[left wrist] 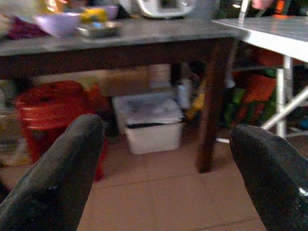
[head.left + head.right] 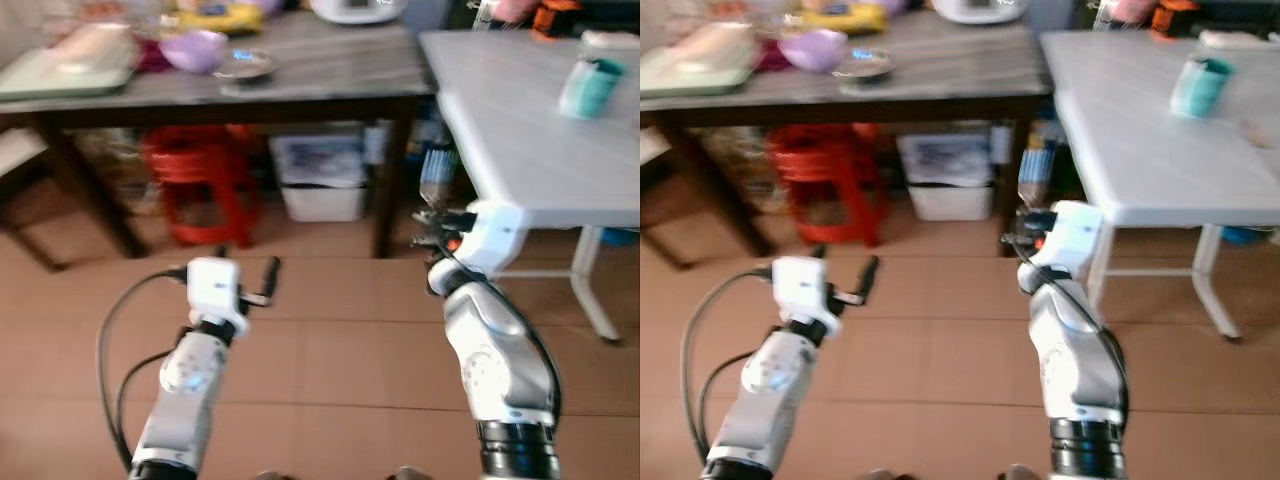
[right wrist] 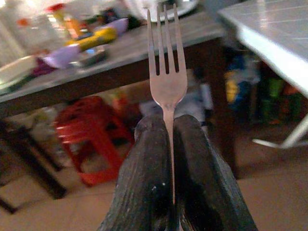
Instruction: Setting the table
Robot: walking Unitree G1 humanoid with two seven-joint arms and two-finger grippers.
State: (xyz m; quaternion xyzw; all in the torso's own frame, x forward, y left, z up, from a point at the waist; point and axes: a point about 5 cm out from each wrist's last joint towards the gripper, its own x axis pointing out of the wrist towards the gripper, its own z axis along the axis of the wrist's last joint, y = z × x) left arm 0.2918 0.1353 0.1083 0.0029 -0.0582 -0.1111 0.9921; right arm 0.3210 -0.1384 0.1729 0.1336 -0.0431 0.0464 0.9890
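right gripper (image 3: 168, 139) fingers pinching a metal fork (image 3: 166, 82) by the handle, tines pointing up toward the dark wooden bench (image 2: 300, 95). it hangs over the tiled floor (image 2: 330, 340), just short of the white bench (image 2: 540, 150) corner. left gripper (image 2: 262, 280) fingers spread wide, nothing between them, also short of the dark wooden bench. on that bench: purple bowl (image 2: 195, 48), small metal dish (image 2: 242, 65). under it: red stool (image 2: 200, 185), white bin (image 2: 322, 185). teal cup (image 2: 590, 87) on the white bench.
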